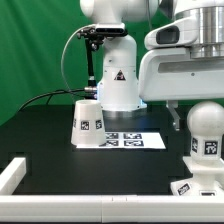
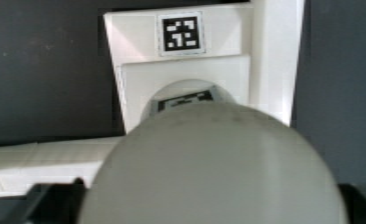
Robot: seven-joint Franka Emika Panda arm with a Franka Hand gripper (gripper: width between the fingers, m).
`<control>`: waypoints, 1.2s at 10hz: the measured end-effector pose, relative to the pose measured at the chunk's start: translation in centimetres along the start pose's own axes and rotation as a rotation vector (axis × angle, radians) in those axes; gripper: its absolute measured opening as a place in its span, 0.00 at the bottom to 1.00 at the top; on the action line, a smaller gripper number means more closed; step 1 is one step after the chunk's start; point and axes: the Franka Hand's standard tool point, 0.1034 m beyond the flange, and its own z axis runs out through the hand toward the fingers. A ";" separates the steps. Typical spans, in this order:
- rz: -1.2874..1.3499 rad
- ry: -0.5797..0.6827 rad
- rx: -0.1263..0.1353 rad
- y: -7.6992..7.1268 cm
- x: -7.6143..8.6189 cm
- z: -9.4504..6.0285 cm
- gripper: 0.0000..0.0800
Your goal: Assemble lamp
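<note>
bulb (image 2: 198, 165) upright between the claw (image 2: 201, 205) tips — can't tell if clamped or loose. base (image 2: 180, 70) socket lies straight below, along the bulb's axis.

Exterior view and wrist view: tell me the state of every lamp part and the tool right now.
shade: standing upright, wide end down, nothing holding it.
bulb: upright, round end up, between the tool's fingers over the base; whether it is seated cannot be told.
base: resting under the bulb, not held.
tool: closing on the bulb, a finger on each side.
</note>
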 end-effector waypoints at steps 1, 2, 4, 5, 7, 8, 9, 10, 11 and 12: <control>0.128 0.001 0.001 -0.1 0.0 -0.1 0.72; 0.268 0.003 -0.001 -0.1 0.0 -0.1 0.72; 0.561 0.006 -0.003 0.0 -0.1 0.0 0.72; 0.765 -0.001 0.003 0.2 -0.2 0.0 0.72; 0.981 -0.017 0.023 0.4 -0.1 0.0 0.72; 1.126 -0.032 0.051 0.7 -0.1 0.1 0.72; 1.131 -0.032 0.051 0.8 -0.1 0.1 0.72; 1.128 -0.033 0.051 0.7 -0.1 0.1 0.80; 1.069 -0.029 0.047 0.8 -0.1 0.1 0.80; 0.898 -0.023 0.039 0.9 -0.1 0.1 0.85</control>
